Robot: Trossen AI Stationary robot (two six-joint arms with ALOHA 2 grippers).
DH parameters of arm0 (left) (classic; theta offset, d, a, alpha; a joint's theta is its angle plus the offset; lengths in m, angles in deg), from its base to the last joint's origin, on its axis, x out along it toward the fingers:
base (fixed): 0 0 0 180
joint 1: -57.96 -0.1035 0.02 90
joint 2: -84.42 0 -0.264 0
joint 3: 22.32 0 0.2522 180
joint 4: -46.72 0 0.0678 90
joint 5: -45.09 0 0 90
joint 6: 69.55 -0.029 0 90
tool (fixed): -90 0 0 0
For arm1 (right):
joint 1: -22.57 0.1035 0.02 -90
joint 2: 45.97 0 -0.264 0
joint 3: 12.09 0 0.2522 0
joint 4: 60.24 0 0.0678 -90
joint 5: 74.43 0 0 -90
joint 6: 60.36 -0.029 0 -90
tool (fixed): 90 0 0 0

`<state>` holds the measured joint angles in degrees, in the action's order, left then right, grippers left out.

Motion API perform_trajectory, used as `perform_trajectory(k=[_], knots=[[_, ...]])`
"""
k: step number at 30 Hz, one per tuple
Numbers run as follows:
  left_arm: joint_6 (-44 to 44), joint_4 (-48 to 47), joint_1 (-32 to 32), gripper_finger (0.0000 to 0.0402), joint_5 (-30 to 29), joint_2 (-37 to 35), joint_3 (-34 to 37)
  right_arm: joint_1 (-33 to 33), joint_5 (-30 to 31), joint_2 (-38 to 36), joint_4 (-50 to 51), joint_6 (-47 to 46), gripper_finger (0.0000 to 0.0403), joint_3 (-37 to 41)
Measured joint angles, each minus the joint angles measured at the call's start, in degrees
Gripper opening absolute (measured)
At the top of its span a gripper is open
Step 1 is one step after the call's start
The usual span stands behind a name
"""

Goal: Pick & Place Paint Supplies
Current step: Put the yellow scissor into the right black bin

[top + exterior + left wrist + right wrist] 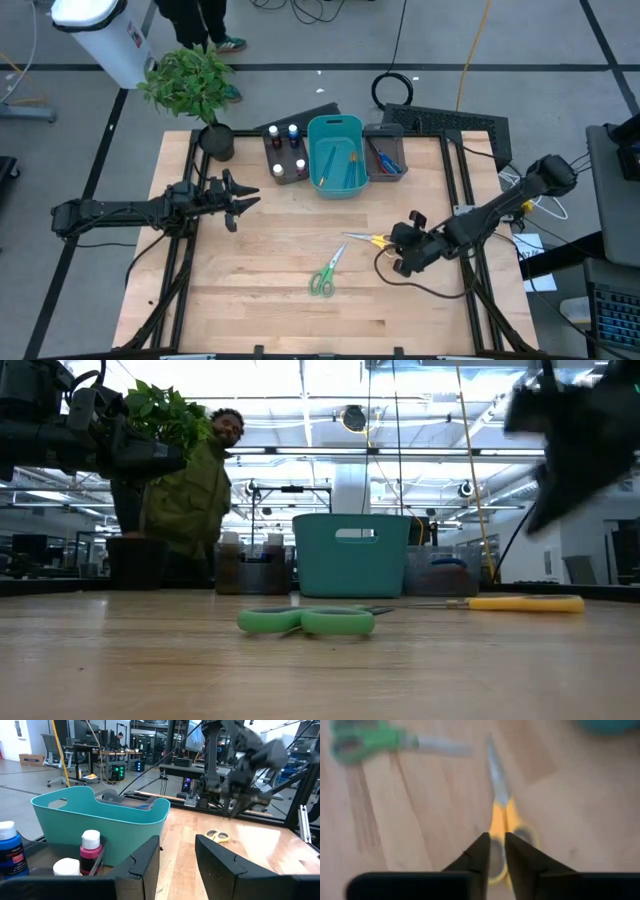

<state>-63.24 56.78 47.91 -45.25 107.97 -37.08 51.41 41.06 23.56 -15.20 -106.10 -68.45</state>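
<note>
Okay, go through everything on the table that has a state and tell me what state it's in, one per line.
Green scissors: flat on table, blades closed.
Yellow scissors: flat on table, not held.
Teal bin: upright, brushes inside.
Left tool: open, empty, raised.
Right tool: nearly closed, empty, over yellow handles.

I see a pale wood-grain worktop with green-handled scissors at lower centre and yellow-handled scissors right of centre. My teal bin sits at upper centre between dark grey bins, one holding paint bottles with white caps. Both claws are black.
</note>
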Motion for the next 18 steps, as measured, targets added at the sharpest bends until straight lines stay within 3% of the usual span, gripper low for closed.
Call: perform_trajectory(k=[6,9,13,18], knots=[[0.02,0.01,0.01,0.0131,0.0,-0.01,0.0,-1.08,-3.33,2.34,-12.68,0.14,0.0145,11.11],[0.0,-0.02,0.0,0.0131,0.0,0.0,0.01,-1.79,-3.33,4.49,-15.05,0.58,0.017,12.96],[0.04,-0.01,0.01,0.0131,0.0,0.0,0.0,-3.19,-3.41,8.6,-15.95,1.54,0.0168,12.78],[0.04,-0.02,0.01,0.0131,0.0,-0.01,0.0,-5.2,-6.52,13.87,-14.13,3.68,0.0129,12.77]])
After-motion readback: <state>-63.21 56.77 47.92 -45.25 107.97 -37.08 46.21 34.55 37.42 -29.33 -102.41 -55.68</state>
